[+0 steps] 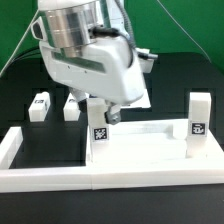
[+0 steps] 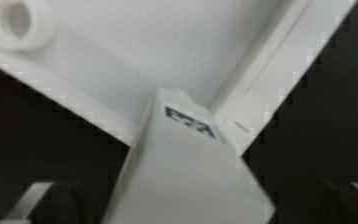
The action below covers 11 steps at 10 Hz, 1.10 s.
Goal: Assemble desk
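**Desk assembly, mid-build.** The white tabletop (image 1: pixel 150 148) lies rim-up across the lower middle and right of the exterior frame, inside the border frame (image 1: pixel 12 150). The left leg (image 1: pixel 100 135) stands upright at one of its corners, and the right leg (image 1: pixel 198 122) stands upright at the far end. Your hand (image 1: pixel 109 114) hangs just above the left leg.

In the wrist view that left leg (image 2: pixel 185 175) runs down to meet the tabletop (image 2: pixel 123 70). The grey fingers (image 2: pixel 34 205) are spread on either side of it with dark gaps between, so nothing is pinched. A third leg (image 1: pixel 40 106) and a fourth leg (image 1: pixel 72 106) wait on the dark surface (image 1: pixel 45 140) at the frame's middle left, well apart from the tabletop.

You cannot tell from here whether the left leg is fully seated in its socket. If it is not, lifting away at a slant could drag a fingertip against it and tip or loosen it. A low sweep toward the waiting legs risks the same knock.
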Each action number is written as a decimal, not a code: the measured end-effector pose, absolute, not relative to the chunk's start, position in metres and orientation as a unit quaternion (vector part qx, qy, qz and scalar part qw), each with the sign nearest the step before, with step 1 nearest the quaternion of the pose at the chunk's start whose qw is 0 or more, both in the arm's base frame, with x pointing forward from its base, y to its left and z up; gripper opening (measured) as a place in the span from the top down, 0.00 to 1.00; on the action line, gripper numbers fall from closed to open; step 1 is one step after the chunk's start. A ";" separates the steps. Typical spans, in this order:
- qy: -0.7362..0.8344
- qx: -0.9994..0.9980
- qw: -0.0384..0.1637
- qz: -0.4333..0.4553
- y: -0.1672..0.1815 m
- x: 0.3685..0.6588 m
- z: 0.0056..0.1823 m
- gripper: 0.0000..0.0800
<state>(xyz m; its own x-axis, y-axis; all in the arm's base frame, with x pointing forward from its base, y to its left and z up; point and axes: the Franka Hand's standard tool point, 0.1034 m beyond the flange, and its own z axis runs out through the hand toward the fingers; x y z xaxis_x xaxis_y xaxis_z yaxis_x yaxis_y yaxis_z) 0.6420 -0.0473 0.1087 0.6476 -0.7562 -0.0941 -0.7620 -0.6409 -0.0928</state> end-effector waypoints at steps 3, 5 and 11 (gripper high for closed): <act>0.329 -0.942 0.063 0.017 -0.050 0.642 0.108 0.19; 0.155 -0.987 0.037 0.001 -0.048 0.644 0.108 0.19; 0.010 -0.999 0.038 0.001 -0.049 0.639 0.103 0.32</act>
